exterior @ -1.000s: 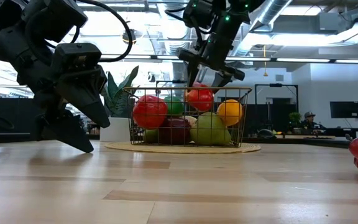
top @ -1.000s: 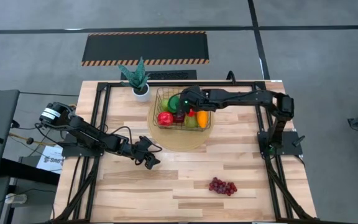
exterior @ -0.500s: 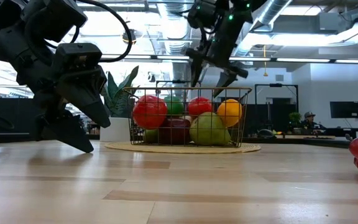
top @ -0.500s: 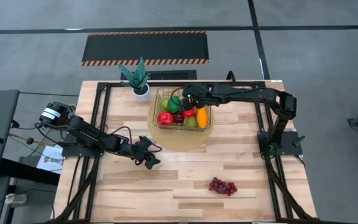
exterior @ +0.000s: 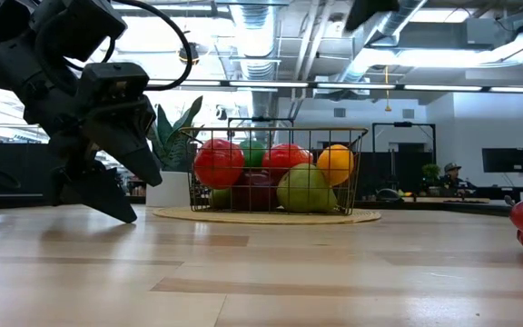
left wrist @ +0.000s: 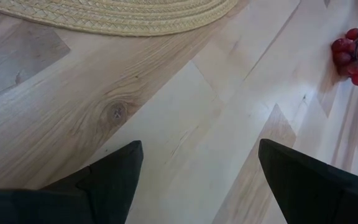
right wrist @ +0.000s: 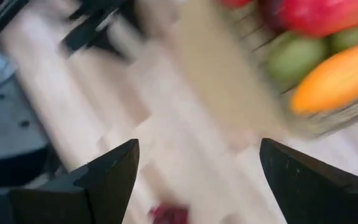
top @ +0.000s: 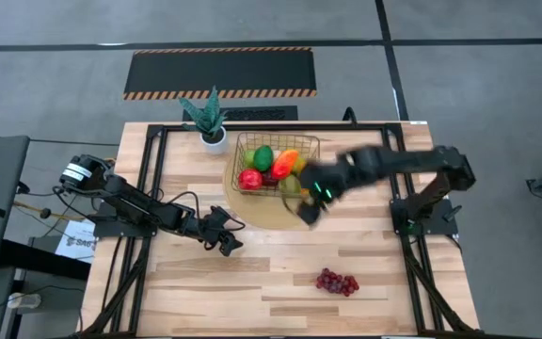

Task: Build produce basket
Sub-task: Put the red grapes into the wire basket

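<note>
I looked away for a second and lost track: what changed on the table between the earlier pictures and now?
The right end effector, which hung over the basket a second ago, let an orange-red fruit drop in and has swung out toward the table's near side, open and empty. The left end effector, the grapes and the potted plant stayed put.

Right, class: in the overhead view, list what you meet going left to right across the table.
Left gripper → potted plant → basket of produce → right gripper → purple grapes.
</note>
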